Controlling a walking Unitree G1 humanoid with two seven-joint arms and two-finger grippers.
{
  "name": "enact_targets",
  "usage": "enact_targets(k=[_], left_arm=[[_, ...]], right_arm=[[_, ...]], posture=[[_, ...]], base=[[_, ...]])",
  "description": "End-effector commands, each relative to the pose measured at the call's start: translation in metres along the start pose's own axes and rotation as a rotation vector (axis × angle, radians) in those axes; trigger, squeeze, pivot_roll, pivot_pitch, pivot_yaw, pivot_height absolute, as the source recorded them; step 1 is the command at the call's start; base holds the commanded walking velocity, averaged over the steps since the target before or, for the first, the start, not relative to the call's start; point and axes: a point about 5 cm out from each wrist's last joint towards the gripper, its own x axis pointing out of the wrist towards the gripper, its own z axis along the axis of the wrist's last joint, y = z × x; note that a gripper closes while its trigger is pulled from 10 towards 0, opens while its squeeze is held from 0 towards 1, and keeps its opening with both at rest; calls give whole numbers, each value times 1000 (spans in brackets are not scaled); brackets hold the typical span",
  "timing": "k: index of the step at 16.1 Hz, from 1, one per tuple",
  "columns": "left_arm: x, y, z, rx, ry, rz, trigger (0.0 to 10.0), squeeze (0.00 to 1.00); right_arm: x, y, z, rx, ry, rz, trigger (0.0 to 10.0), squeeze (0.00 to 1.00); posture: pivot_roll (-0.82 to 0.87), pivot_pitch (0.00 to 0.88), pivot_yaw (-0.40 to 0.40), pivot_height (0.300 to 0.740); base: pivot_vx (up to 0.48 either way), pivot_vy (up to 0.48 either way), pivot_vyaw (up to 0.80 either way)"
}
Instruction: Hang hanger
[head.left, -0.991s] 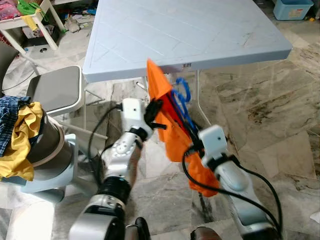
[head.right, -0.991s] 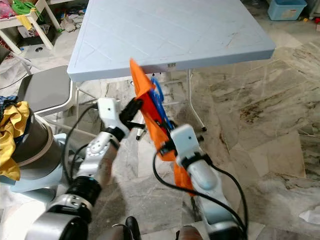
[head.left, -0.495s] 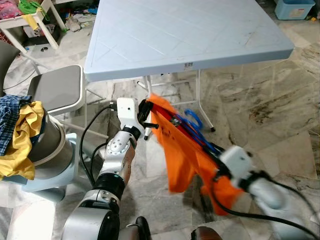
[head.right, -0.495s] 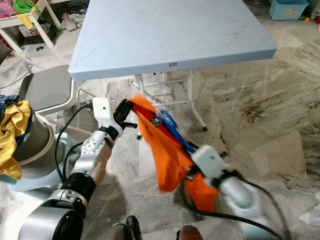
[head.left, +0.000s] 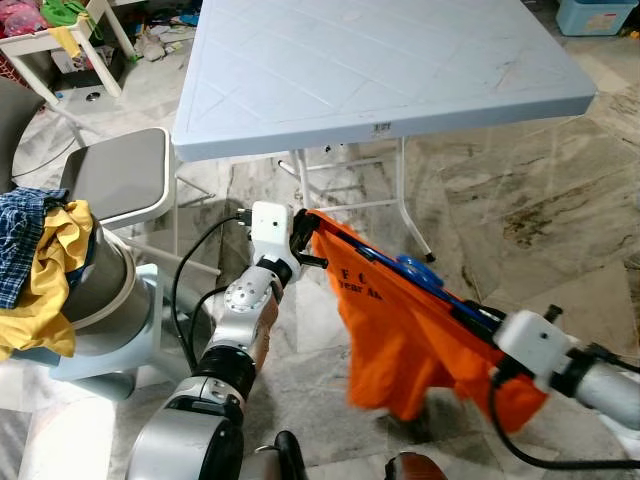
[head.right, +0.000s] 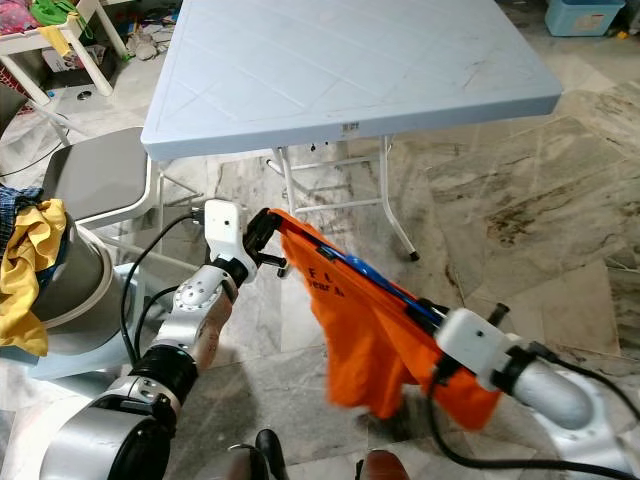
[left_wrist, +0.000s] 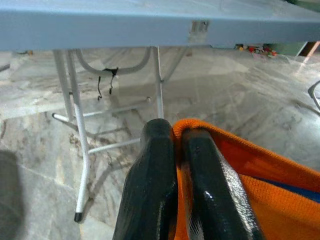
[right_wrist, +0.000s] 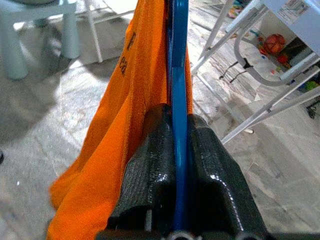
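An orange shirt (head.left: 400, 325) with dark lettering is threaded on a blue hanger (head.left: 413, 270) and stretched between both grippers, in front of the table and below its edge. My left gripper (head.left: 308, 236) is shut on the shirt's upper left corner; in the left wrist view its fingers (left_wrist: 155, 165) pinch the orange cloth (left_wrist: 240, 170). My right gripper (head.left: 480, 318) holds the lower right end. In the right wrist view the fingers (right_wrist: 150, 170) are shut on the blue hanger (right_wrist: 176, 75), with the shirt (right_wrist: 125, 115) hanging beside it. The hanger shows along the shirt's top edge.
A light blue folding table (head.left: 380, 60) stands just ahead, its metal legs (head.left: 410, 200) behind the shirt. A grey chair (head.left: 115, 180) and a grey basket (head.left: 100, 300) heaped with clothes (head.left: 40, 260) are on the left. Marble floor (head.left: 540, 200) lies open to the right.
My right arm has swung out to the right and lower, pulling the shirt and hanger from steeply upright to a flatter slant. The left gripper has kept its hold and shifted slightly.
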Motion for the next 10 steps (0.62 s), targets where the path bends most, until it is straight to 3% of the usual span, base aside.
enact_targets(k=[1,6,8,10], left_arm=[[-4,38,21,7,-91,166,0,0],[-7,40,16,12,-73,172,0,0],[-7,40,14,12,-62,171,0,0],[-6,37,12,10,-53,165,0,0]], right_arm=[[-31,-9,-29,41,157,-14,10000,0],[-84,-58,-32,-14,249,-90,10000,0],[-91,-66,-28,-10,242,-112,10000,0],[-93,-68,-14,50,177,-85,10000,0]], posture=[[-321,222,134,740],[-338,227,134,740],[-344,228,136,740],[-351,230,138,740]], base=[[0,0,0],[0,0,0],[0,0,0],[0,0,0]])
